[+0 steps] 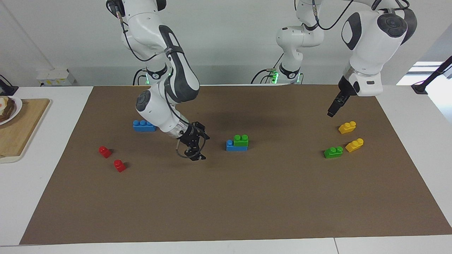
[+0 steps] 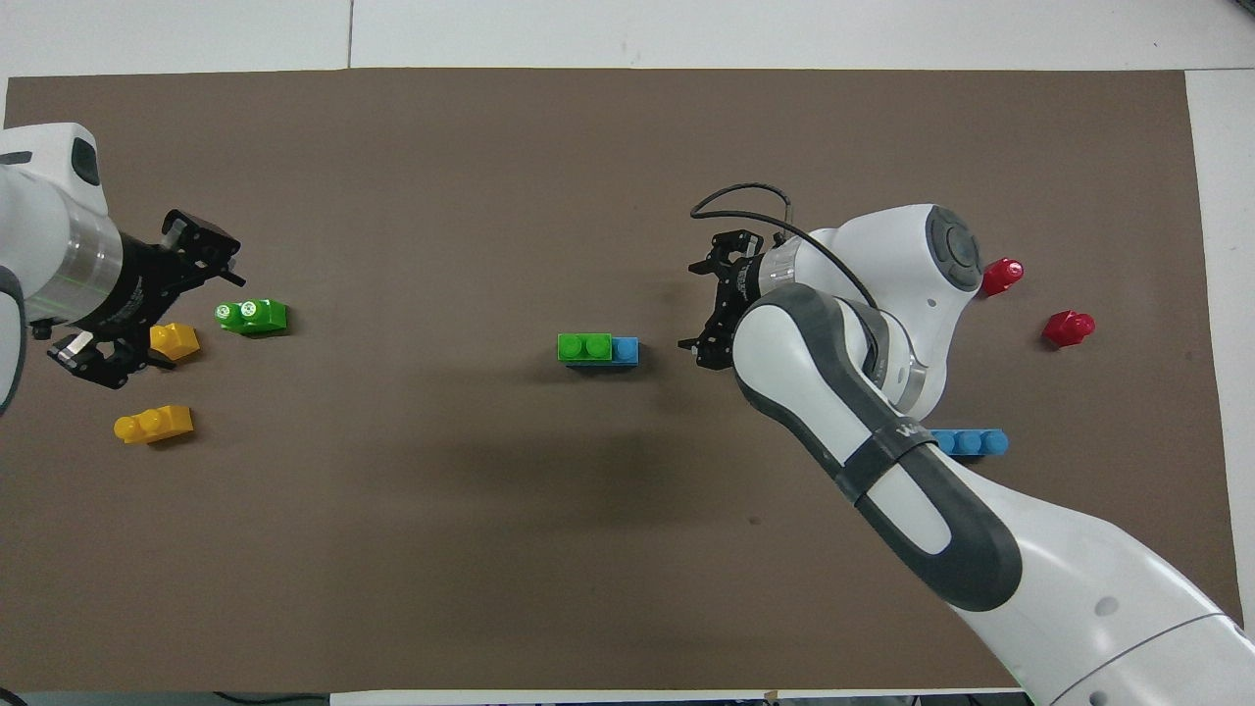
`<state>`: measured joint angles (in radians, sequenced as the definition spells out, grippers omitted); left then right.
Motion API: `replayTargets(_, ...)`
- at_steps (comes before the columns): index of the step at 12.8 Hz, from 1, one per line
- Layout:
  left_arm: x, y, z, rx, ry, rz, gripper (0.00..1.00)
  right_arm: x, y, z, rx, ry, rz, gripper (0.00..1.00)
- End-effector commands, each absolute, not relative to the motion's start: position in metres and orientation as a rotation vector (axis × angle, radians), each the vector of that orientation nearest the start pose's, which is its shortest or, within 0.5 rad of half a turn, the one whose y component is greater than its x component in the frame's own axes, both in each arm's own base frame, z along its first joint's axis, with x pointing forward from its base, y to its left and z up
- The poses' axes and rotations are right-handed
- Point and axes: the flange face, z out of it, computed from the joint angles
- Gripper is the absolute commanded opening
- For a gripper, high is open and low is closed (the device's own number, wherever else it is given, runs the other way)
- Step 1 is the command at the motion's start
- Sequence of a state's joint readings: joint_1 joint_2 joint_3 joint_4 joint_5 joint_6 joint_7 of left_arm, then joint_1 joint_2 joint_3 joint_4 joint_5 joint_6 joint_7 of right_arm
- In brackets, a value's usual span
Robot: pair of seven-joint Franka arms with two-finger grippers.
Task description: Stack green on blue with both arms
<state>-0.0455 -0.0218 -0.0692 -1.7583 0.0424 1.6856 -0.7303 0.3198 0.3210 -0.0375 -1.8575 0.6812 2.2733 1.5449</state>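
Note:
A green brick point(image 1: 241, 140) sits stacked on one end of a blue brick point(image 1: 231, 145) at the middle of the brown mat; the stack also shows in the overhead view, green point(image 2: 584, 346) on blue point(image 2: 626, 350). My right gripper point(image 1: 197, 157) point(image 2: 694, 306) is open and empty, low over the mat beside the stack, toward the right arm's end. A second green brick point(image 1: 333, 152) point(image 2: 252, 315) lies toward the left arm's end. My left gripper point(image 1: 331, 113) point(image 2: 157, 294) hangs above the mat near it. A second blue brick point(image 1: 144, 125) point(image 2: 971, 442) lies partly under the right arm.
Two yellow bricks point(image 1: 347, 127) point(image 1: 354, 145) lie beside the loose green brick. Two red bricks point(image 1: 105, 151) point(image 1: 119, 165) lie toward the right arm's end. A wooden board point(image 1: 21, 130) with a plate of food stands off the mat at that end.

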Motion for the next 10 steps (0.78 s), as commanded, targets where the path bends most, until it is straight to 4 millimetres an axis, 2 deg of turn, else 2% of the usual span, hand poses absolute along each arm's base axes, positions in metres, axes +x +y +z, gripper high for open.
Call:
replayTargets(1, 0.546, -0.050, 0.574, -2.994, -0.663, 0.099, 1.00, 0.628, 0.165, 0.405, -2.012, 1.861, 0.387, 1.00)
replayTargets(3, 0.547, -0.036, 0.592, -3.022, -0.485, 0.162, 1.00, 0.629, 0.131, 0.442, -2.155, 1.706, 0.271, 1.00)
replayTargets(5, 0.546, -0.031, 0.591, -3.050, -0.318, 0.180, 1.00, 0.627, 0.095, 0.470, -2.409, 1.459, 0.161, 1.00)
replayTargets(6, 0.548, -0.024, 0.592, -3.071, -0.277, 0.175, 1.00, 0.623, 0.070, 0.489, -2.504, 1.354, 0.125, 1.00)
replayTargets(7, 0.547, -0.017, 0.590, -3.091, -0.290, 0.191, 1.00, 0.617, 0.055, 0.507, -2.618, 1.187, 0.093, 1.00)
replayTargets(9, 0.535, -0.016, 0.573, -3.082, -0.296, 0.235, 1.00, 0.607, 0.038, 0.538, -2.881, 0.828, 0.012, 1.00)
replayTargets(10, 0.536, -0.019, 0.569, -3.089, -0.291, 0.198, 1.00, 0.603, 0.028, 0.548, -2.956, 0.678, -0.007, 1.00)
